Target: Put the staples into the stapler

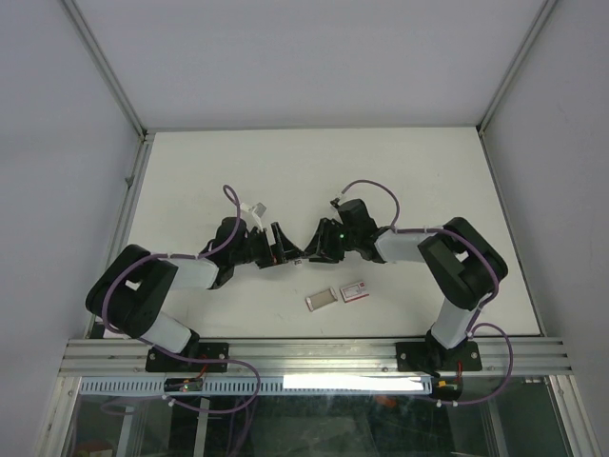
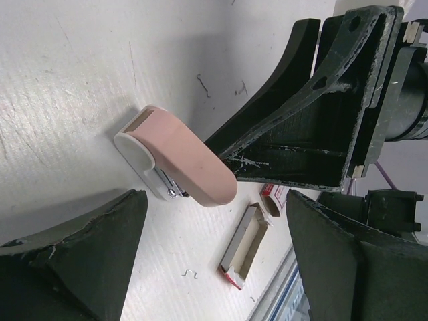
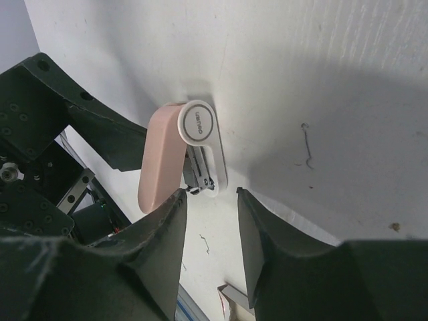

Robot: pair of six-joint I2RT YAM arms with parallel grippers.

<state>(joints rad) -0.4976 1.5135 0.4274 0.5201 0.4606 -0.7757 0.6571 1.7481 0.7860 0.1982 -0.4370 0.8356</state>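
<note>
No staple strip can be made out. Only a few bent loose staples (image 2: pixel 190 273) are seen scattered on the surface (image 2: pixel 60 80). The greyish tray (image 1: pixel 322 300) and the red-pink box (image 1: pixel 353 290) lie side by side nearer the arm bases, apart from the stapler (image 2: pixel 180 164). The stapler lies between the two grippers, its pink cover (image 3: pixel 160 157) swung away from the white base (image 3: pixel 199 124) so that the metal channel (image 3: pixel 200 175) is exposed.

The left gripper (image 2: pixel 215 195) is spread wide around the stapler and grasps nothing. The right gripper (image 3: pixel 211 194) is held slightly parted just at the stapler's front end, also empty.

The step in hand is judged to be steadying the opened stapler. The white base should be pinned by one gripper without the cover being pushed closed, and the channel should be left unobstructed before a strip is fetched from the tray.
</note>
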